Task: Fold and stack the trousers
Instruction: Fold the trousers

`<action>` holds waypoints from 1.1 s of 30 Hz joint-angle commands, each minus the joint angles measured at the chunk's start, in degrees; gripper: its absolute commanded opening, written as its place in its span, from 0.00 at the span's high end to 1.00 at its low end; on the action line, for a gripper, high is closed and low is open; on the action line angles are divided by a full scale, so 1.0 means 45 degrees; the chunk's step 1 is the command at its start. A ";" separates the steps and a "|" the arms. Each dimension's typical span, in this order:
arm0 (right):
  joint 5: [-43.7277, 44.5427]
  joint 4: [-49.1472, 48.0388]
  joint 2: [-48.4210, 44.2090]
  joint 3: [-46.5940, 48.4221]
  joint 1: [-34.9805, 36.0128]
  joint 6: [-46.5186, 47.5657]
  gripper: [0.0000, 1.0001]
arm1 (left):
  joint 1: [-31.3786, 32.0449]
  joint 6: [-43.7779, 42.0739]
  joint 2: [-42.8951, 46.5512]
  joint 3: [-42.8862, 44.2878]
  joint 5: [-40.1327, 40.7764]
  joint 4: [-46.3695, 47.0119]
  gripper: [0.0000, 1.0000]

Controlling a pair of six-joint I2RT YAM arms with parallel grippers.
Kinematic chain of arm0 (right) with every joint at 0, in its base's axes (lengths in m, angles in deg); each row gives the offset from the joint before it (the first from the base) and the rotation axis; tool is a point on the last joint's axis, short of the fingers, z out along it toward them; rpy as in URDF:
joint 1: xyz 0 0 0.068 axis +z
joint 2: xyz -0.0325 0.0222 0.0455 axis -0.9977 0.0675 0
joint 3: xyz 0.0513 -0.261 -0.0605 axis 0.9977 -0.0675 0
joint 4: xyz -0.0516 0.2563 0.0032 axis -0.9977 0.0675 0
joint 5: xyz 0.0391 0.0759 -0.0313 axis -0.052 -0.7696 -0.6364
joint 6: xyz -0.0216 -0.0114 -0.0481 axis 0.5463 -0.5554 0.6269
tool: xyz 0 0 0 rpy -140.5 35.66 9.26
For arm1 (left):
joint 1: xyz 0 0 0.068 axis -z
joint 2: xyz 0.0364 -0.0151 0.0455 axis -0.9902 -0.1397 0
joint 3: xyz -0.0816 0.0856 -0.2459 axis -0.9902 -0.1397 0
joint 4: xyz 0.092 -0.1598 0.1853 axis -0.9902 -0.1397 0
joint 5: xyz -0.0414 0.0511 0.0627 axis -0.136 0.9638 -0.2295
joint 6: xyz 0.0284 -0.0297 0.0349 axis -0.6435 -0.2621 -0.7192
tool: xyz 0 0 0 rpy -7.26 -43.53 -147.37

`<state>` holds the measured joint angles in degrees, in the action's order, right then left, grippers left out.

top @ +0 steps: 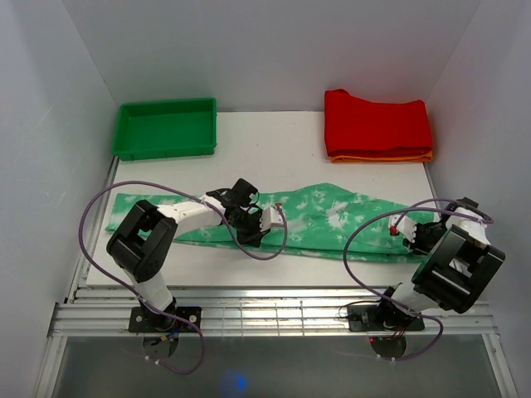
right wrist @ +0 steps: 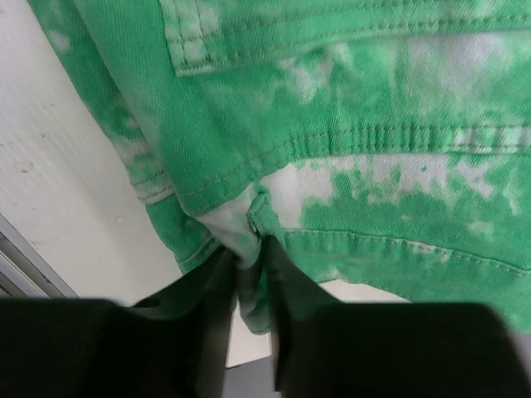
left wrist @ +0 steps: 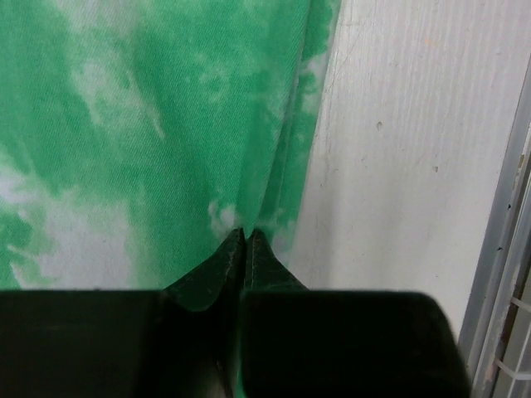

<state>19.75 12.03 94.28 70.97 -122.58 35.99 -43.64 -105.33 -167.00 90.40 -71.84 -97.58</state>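
The mint green tie-dye trousers (top: 332,217) lie flat in a long strip across the near part of the white table (top: 274,149). My left gripper (top: 249,230) is over the strip's middle, at its near edge. In the left wrist view it (left wrist: 246,234) is shut, pinching the edge of the trousers (left wrist: 149,124) where cloth meets table. My right gripper (top: 412,235) is at the strip's right end. In the right wrist view it (right wrist: 253,249) is shut on a fold of the stitched waistband of the trousers (right wrist: 373,83).
A green tray (top: 166,128) stands at the back left. A folded red garment (top: 377,124) lies on an orange one (top: 382,157) at the back right. White walls enclose the table. A metal rail runs along the near edge (top: 274,315).
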 commanded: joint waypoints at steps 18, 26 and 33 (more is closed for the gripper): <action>-0.2644 0.5372 0.3061 0.8800 -0.0260 -0.5151 0.26 | -0.0157 0.1639 0.2973 0.1033 0.0044 -0.1824 0.24; -0.1570 0.2720 0.3323 0.5913 -0.0435 -1.2885 0.34 | -0.0977 0.4219 0.1490 0.1542 0.1278 -0.0377 0.25; 0.0727 0.0397 0.3025 0.2749 -0.0416 -1.3461 0.47 | -0.1990 0.5468 0.0025 0.1094 0.0634 -0.0338 0.27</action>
<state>16.41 19.85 107.77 86.94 -124.35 -20.44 -50.29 -85.03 -165.87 95.91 -66.88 -99.85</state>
